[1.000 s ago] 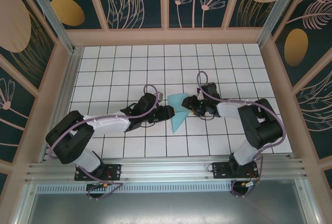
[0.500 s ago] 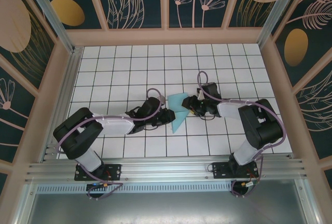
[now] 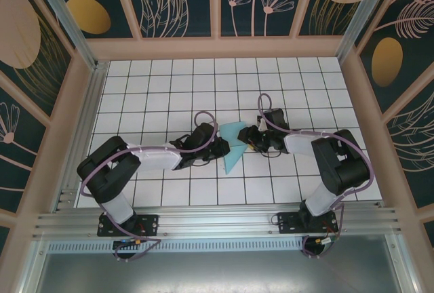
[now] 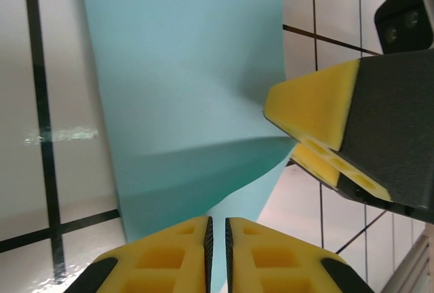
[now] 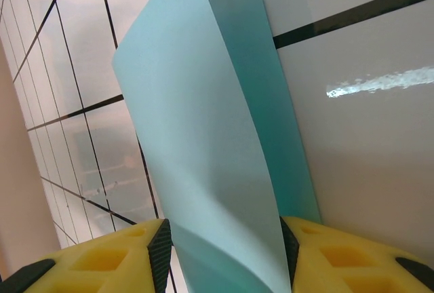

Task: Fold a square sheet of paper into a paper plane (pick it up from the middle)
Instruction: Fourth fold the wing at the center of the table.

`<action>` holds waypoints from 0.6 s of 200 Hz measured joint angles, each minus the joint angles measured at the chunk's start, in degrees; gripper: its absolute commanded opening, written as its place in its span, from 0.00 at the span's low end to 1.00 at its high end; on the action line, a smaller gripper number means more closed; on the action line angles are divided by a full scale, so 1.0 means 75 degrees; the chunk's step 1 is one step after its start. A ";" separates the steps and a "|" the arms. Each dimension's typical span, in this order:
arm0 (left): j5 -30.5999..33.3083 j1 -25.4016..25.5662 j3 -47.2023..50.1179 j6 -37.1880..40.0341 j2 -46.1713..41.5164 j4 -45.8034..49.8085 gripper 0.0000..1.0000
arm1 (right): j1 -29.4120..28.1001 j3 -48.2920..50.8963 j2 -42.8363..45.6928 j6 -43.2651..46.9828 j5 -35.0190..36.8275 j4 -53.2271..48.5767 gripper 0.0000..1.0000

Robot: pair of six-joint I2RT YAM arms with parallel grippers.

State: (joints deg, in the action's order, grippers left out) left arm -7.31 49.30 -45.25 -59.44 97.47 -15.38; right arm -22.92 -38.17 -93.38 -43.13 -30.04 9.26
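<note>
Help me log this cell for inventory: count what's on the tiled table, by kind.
Paper: 1
Grippers: 2 (left gripper, right gripper)
Total: 3

Teal-blue paper [image 4: 183,69], yellow fingers [image 4: 163,259], white gridded table [image 3: 169,83]

White gridded table [image 3: 156,83] inside floral-patterned walls [image 3: 176,1].
</note>
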 measured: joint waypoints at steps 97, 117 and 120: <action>0.0224 -0.0073 -0.0242 0.0315 0.0519 0.0493 0.11 | 0.0000 0.0000 0.0003 0.0370 -0.0210 -0.0009 0.45; 0.0248 -0.0087 -0.0297 0.0323 0.0580 0.0522 0.11 | 0.0000 0.0000 0.0009 0.0571 -0.0353 -0.0035 0.45; 0.0248 -0.0087 -0.0303 0.0326 0.0586 0.0519 0.11 | 0.0000 0.0003 0.0015 0.0586 -0.0376 -0.0047 0.45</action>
State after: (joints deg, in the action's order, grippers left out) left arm -5.45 48.64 -47.53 -56.99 101.86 -11.49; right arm -22.92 -38.15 -93.27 -38.74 -32.86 8.91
